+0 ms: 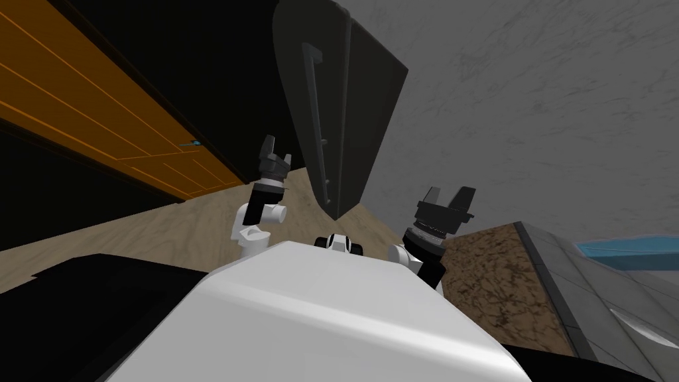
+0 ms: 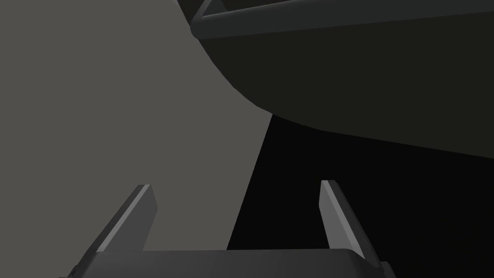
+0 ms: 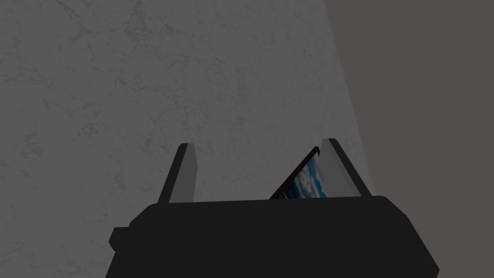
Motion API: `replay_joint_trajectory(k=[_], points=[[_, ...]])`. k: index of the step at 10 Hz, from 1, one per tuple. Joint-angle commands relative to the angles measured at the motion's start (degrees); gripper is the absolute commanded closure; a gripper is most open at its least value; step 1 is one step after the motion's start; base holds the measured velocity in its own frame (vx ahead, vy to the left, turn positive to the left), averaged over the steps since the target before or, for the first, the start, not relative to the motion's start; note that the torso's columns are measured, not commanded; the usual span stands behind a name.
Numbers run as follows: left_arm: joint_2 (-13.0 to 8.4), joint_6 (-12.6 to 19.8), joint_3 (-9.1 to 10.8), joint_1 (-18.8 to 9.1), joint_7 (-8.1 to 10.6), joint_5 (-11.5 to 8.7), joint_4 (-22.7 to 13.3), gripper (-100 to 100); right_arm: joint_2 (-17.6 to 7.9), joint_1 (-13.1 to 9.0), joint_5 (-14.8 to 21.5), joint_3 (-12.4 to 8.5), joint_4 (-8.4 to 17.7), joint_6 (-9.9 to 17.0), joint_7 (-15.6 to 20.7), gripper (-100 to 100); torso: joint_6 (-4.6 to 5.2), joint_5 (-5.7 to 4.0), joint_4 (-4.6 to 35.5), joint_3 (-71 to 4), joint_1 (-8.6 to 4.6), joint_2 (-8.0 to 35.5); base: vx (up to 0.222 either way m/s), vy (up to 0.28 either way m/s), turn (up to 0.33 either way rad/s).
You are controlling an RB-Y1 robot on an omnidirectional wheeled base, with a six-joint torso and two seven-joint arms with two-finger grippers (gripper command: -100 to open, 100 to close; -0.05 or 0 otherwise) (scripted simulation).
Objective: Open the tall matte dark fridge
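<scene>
- A grey marbled wall [image 1: 530, 99] fills the head view from 12 o'clock round to 3 o'clock.
- A pale wood-grain floor [image 1: 166, 232] runs from 9 o'clock in toward the middle, passing under the fridge.
- An orange panelled door [image 1: 99, 113] sits at 10 o'clock, with black areas above and below it.
- The tall matte dark fridge [image 1: 351, 99] stands on the floor at 12 o'clock, straight ahead, against the grey wall. The wide lens makes it taper toward its foot. In the left wrist view its dark, curved body [image 2: 362, 72] looms beyond the fingers, with a flat grey surface on one side and a black area below.
- A table [image 1: 491, 278] with a mottled brown top and a grey edge lies at 4 o'clock, close to the right arm.
- A long dark bar handle [image 1: 315, 106] runs along the fridge front, near its left edge. In the left wrist view a dark bar [image 2: 289, 19] crosses the fridge body.
- The right tool [image 1: 448, 195] is raised at 4 o'clock from the fridge's foot, well apart from it, just above the table's near corner. In its wrist view the right tool [image 3: 258, 143] has its two fingers spread.
- The left tool [image 1: 277, 151] is raised at 10 o'clock from the fridge's foot, near the fridge's left edge but apart from it. In its wrist view the left tool [image 2: 235, 184] has its two light grey fingers [image 2: 140, 212] spread wide, pointing toward the fridge.
</scene>
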State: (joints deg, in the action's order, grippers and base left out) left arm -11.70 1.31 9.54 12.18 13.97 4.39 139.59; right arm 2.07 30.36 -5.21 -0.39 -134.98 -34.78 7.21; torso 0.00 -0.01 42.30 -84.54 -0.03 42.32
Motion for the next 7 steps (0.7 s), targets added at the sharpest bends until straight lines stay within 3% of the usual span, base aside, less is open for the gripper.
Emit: replay_joint_trajectory(k=[1,4,7], points=[[-0.2,4.2,1.78,-2.2,2.01,0.3,0.4,-100,0.0,0.0,0.0,0.0,0.0,0.0,0.0,0,0.01,0.0,0.0,0.0,0.03,0.0,0.069,-0.085,0.028],[-0.3,8.4,3.01,-3.6,3.31,0.6,0.7,-100,0.0,0.0,0.0,0.0,0.0,0.0,0.0,0,0.0,0.01,0.0,0.0,0.06,0.0,0.056,-0.069,0.021],[-0.1,13.4,5.5,-6.5,5.96,1.0,1.2,-100,0.0,0.0,0.0,0.0,0.0,0.0,0.0,0,0.0,0.0,0.0,0.0,0.05,0.0,0.068,-0.084,0.025]])
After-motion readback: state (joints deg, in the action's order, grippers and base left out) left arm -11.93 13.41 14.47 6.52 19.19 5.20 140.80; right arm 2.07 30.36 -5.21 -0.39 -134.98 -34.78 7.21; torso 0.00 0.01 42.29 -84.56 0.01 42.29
